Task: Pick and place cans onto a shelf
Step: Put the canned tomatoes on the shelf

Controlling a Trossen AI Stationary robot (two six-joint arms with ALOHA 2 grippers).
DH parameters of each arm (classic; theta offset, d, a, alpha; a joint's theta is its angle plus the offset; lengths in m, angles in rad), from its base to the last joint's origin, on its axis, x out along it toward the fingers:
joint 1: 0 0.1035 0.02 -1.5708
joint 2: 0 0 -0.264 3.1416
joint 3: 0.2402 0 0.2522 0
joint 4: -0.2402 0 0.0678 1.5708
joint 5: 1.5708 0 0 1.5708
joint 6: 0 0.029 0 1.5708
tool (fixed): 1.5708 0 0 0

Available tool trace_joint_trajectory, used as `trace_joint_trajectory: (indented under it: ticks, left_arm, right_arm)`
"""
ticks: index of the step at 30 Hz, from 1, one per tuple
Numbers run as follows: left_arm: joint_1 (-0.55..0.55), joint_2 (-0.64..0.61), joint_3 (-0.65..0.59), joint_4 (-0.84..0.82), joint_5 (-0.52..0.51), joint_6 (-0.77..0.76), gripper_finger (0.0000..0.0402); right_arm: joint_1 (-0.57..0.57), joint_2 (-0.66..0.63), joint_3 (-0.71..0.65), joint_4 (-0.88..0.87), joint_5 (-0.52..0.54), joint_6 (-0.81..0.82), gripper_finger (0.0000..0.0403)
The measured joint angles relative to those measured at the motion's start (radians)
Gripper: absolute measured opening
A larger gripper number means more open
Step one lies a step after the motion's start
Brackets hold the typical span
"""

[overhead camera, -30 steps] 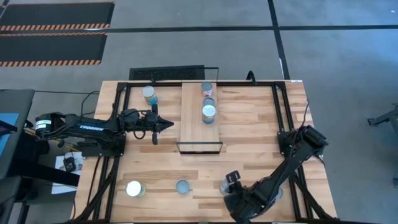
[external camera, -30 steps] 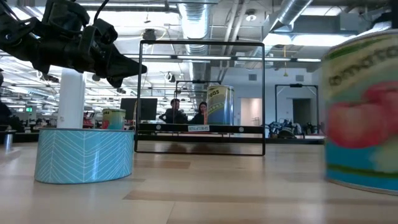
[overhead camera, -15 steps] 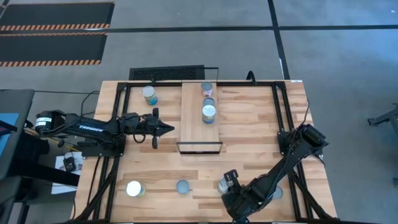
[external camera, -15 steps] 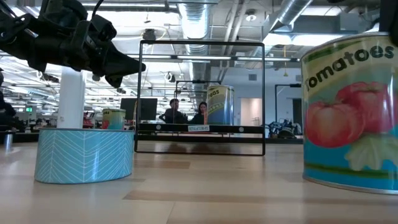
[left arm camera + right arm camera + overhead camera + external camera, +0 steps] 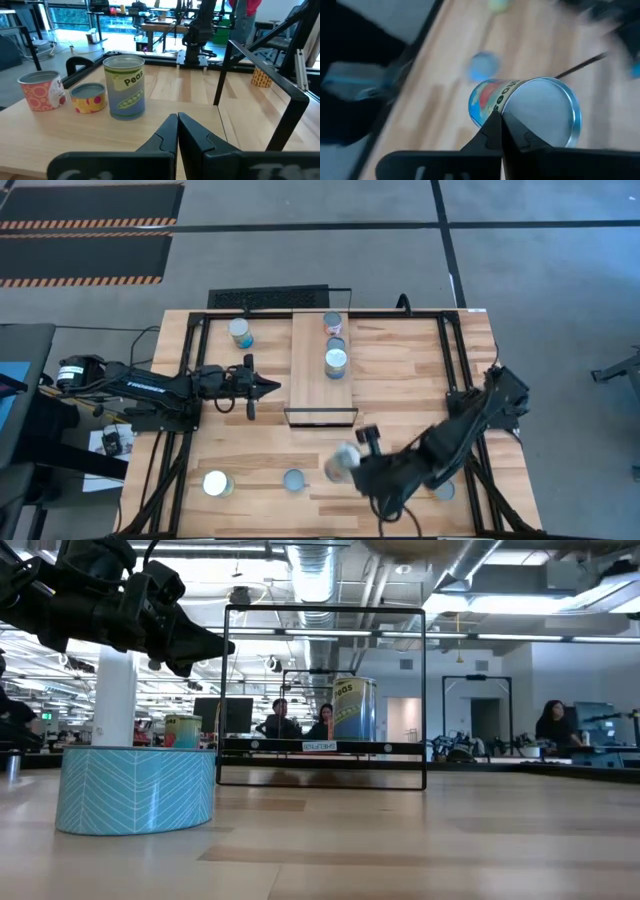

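Observation:
The shelf (image 5: 320,380) is a light-wood board in a black frame at the table's middle far side. Three cans stand on its far half: a peas can (image 5: 124,87), a low yellow-red can (image 5: 88,97) and a pink can (image 5: 42,90). My right gripper (image 5: 358,465) hovers just near of the shelf, shut on a tomato can (image 5: 525,117). My left gripper (image 5: 265,387) hangs shut and empty above the table, just left of the shelf. Loose cans stand on the table at the far left (image 5: 240,332), the near left (image 5: 216,483) and the near middle (image 5: 294,479). My right gripper has its fingertips (image 5: 495,122) closed at the tomato can's rim (image 5: 501,107), where the label meets the silvery end; the fingers hide the exact contact. The can is lifted clear of the table. It is tipped over, its silvery end turned toward the wrist.
The shelf's thin black frame (image 5: 260,95) rises above the board at its near end. The low pale-blue can (image 5: 135,790) stands close to the near edge. Black rails (image 5: 185,410) run along the table's left and right sides. People sit in the room beyond the table.
My right gripper has gone up and toward the table's left and far edges, nearer the shelf, carrying the tomato can. The can stood upright on the table near the front edge; now it is off the table and tipped over.

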Motion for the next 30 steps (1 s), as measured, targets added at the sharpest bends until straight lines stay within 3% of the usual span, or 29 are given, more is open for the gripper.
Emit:
trace_joint_trajectory:
  ticks: [6,13,20,30]
  left_arm:
    - [0.0,0.0,0.0,0.0,0.0,0.0,0.0]
    - [0.0,0.0,0.0,0.0,-0.032,-0.02,0.0]
    - [0.0,0.0,0.0,0.0,-0.043,-0.015,0.0]
    - [0.0,0.0,0.0,-0.006,-0.046,0.006,0.0]
  right_arm:
    - [-0.129,-0.021,0.201,-0.142,0.143,-0.125,0.0005]
    - [-0.369,-0.027,0.216,-0.357,0.133,-0.148,0.0005]
    - [-0.433,-0.051,0.077,-0.312,0.045,-0.183,0.0003]
    - [-0.486,-0.318,-0.354,0.003,-0.087,-0.256,0.0001]
